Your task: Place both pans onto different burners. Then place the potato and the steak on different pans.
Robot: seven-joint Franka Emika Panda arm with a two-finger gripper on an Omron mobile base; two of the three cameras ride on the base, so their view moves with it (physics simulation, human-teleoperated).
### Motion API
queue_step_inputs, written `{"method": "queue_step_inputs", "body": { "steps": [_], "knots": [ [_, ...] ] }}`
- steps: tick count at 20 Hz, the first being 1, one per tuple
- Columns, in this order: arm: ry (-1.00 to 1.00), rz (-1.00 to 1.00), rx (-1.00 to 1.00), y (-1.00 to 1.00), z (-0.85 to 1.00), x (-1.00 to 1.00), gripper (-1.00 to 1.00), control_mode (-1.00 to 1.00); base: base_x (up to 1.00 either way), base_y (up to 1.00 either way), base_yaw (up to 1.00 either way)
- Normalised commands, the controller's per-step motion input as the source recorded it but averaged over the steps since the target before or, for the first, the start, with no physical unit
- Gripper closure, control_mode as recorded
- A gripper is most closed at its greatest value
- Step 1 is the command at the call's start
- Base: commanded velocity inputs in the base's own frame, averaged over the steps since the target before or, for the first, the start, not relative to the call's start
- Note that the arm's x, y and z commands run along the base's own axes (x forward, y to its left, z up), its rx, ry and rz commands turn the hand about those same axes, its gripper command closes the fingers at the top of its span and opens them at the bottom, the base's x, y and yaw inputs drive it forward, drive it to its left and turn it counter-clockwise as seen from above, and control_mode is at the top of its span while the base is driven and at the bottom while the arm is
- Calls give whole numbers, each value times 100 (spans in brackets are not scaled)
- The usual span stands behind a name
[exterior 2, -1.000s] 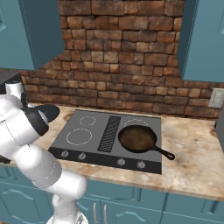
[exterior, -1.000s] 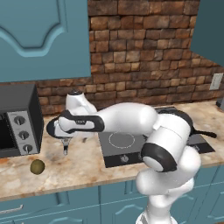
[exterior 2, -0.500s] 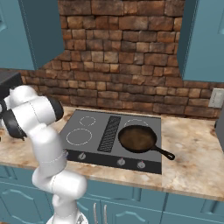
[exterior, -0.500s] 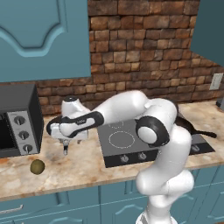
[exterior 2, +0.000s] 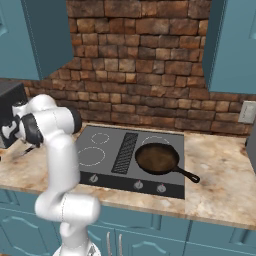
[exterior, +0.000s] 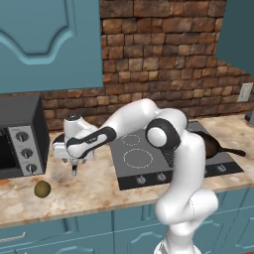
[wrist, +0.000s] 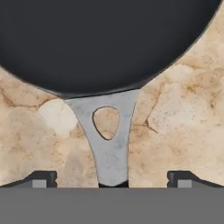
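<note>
Tool (wrist: 112, 178): jaws standing wide apart, straddling the grey handle (wrist: 109, 144) of the black pan (wrist: 105, 39), nothing gripped yet. Over the last second the arm has been folding in above the desk's left end, suggesting a grasp is coming. Skillet (exterior 2: 157, 158) is sitting on the cooktop's (exterior 2: 100, 165) right burner. Potato (exterior: 42, 188) is lying near the desk's front-left edge. No legible writing.

Grey handle (wrist: 111, 148) between spread pincer (wrist: 112, 178) tips
</note>
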Motion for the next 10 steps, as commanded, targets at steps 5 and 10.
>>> {"method": "queue_step_inputs", "body": {
  "steps": [5,10],
  "knots": [
    [-1,0,0,4,-35,26,-100,-100,0,0,0],
    [0,0,0,0,-30,22,-100,-100,0,0,0]
  ]
}}
